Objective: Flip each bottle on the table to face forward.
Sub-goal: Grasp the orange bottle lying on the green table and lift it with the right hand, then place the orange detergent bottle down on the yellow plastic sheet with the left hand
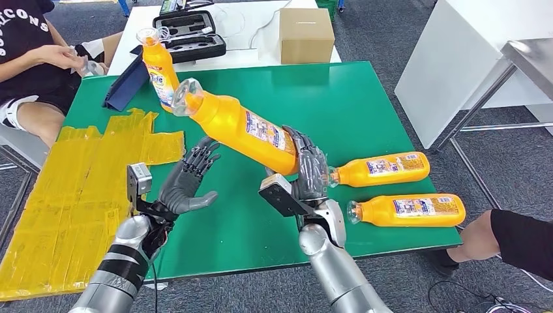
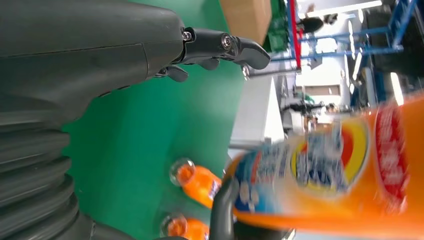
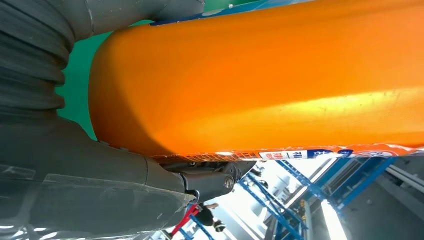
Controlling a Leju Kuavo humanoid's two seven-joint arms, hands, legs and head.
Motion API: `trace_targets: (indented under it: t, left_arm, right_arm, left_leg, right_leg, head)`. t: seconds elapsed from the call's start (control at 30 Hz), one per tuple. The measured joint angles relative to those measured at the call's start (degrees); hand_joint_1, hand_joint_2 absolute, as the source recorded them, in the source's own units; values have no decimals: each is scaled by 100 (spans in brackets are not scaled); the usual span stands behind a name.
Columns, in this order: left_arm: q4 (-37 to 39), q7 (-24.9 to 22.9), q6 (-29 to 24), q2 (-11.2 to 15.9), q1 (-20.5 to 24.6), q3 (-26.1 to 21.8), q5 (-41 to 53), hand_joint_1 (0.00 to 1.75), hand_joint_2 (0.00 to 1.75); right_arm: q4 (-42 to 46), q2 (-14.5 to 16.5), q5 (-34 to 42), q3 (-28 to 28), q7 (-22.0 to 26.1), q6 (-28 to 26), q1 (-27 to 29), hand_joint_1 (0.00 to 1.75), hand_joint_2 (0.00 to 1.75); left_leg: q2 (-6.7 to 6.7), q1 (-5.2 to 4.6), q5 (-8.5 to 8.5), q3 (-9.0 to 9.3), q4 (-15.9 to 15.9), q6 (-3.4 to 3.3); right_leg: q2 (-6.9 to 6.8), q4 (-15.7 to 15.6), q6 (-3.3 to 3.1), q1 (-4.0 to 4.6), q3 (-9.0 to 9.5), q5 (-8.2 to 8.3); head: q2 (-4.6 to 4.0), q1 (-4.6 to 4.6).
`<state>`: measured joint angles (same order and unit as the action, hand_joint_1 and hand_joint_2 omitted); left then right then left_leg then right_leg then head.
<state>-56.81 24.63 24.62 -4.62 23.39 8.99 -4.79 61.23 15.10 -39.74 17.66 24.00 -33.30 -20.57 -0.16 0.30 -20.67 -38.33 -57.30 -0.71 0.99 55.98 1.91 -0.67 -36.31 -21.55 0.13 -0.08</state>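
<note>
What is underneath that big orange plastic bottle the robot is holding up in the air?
Under the tilted orange plastic bottle lies bare green tabletop. The right hand grips its base, hiding the bottom end. The left hand hovers beside it.

Cardboard box (image 1: 306, 34); black case (image 1: 189, 32); yellow tape patch (image 1: 72, 189)

Workshop: blue racking (image 2: 345, 47), test table (image 1: 365, 98)

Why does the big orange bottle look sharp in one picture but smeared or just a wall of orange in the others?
Head view: the held bottle is crisp, gripped by the right hand under even light. Left wrist view: that bottle sits close to the lens and its label is smeared, while the windows behind glare white. Right wrist view: the bottle is so near that it shows as plain orange with one soft shine stripe.
</note>
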Motion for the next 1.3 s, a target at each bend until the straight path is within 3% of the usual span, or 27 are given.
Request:
trace_targets:
  t: [0.27, 0.7, 1.0, 1.3]
  left_arm:
    - [-85, 22, -8, -67, 118, 340, -136, 0, 175]
    - [-87, -9, -165, -135, 263, 437, -470, 0, 175]
    - [-87, -14, -249, -145, 281, 436, -554, 0, 175]
    - [12, -26, -620, -145, 275, 357, -701, 0, 175]
  right_arm:
    - [-551, 196, 39, 233, -55, 62, -288, 175, 175]
    - [-1785, 514, 80, 741, -79, -2, -606, 175, 175]
    - [-2233, 544, 150, 1082, -155, -16, -684, 175, 175]
    - [-2494, 546, 575, 1855, -517, -151, -771, 175, 175]
  left_leg:
    - [0, 0, 0, 0, 0, 0]
    - [2, 1, 1, -1, 0, 1]
    - [2, 0, 1, -2, 0, 1]
    - [3, 1, 1, -3, 0, 1]
  right_leg:
    - [-1, 0, 0, 1, -1, 0]
    - [-1, 0, 0, 1, -4, 0]
    - [-1, 0, 0, 0, -5, 0]
    - [0, 0, -1, 1, -11, 0]
  head:
    - [0, -1]
    - [0, -1]
    - [0, 0]
    - [0, -2]
